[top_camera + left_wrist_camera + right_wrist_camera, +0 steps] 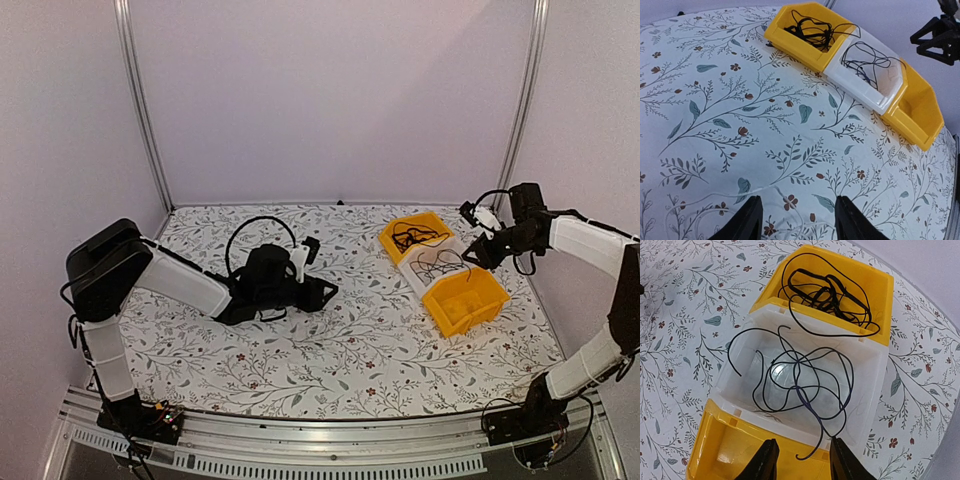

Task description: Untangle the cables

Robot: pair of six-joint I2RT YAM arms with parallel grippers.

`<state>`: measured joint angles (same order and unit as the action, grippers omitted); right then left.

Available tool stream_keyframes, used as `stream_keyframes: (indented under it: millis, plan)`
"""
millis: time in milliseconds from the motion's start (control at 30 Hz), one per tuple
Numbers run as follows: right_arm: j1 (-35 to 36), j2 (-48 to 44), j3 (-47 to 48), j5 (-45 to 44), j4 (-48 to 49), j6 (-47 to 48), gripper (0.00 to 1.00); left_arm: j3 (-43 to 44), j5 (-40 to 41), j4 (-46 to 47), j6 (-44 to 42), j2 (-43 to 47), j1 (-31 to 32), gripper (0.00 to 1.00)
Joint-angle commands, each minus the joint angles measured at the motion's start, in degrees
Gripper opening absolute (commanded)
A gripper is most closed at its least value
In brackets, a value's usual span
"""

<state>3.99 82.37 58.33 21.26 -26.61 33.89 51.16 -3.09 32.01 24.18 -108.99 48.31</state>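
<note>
A tangle of black cables (825, 290) fills the far yellow bin (880, 315). One thin dark cable (800, 375) loops inside the white bin (740, 400); its hooked end hangs over the rim into the near yellow bin (715, 450). My right gripper (802, 462) stands open just above that end without touching it. In the top view the right gripper (478, 250) hovers over the bins. My left gripper (800, 222) is open low over the floral cloth, with a faint thin white cable (774, 187) lying between its fingers.
The three bins stand in a row at the back right of the table (350, 340), the far yellow bin (415, 235), the white bin (435, 265) and the near yellow bin (465, 300). Metal frame posts (145, 110) rise at the back corners.
</note>
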Motion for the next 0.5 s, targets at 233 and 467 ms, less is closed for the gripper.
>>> stream_keyframes:
  millis: [233, 467]
  plan:
    - [-1.3, 8.02, 4.52, -0.67, -4.83, -5.19, 0.41, -0.7, -0.29, 1.96, 0.49, 0.01, -0.3, 0.49]
    - [-1.43, 13.39, 9.46, -0.72, -7.63, -5.34, 0.43, -1.84, -0.29, 3.48, 0.99, -0.2, -0.3, 0.49]
